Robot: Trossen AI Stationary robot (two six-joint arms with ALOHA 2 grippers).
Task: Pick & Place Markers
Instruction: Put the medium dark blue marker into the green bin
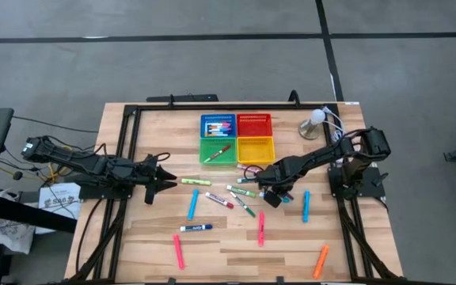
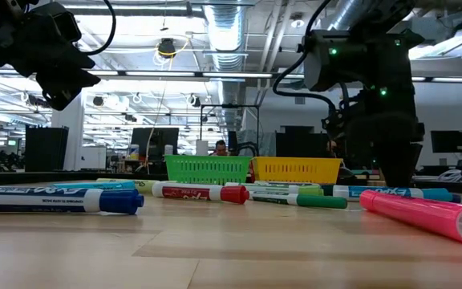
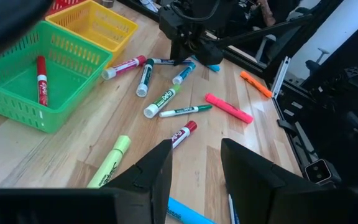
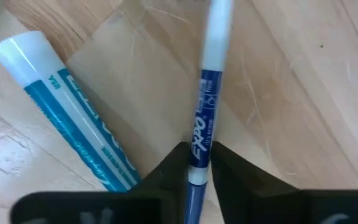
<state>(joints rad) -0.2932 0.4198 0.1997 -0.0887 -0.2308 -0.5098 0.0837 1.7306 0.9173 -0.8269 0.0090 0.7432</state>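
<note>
We see right gripper [image 4: 199,163] clenched on thin blue pen [image 4: 207,99], centre-right of overhead frame. Light, stiff, slick barrel; we judge mid-barrel hold best. Left gripper [image 3: 194,165] released, waiting left.

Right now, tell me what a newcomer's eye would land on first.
The four coloured baskets clustered at the table's far middle, with markers scattered across the wood in front of them. Just right of that scatter, the right gripper is down at the table, shut on a thin blue marker. The left gripper waits at the left.
</note>
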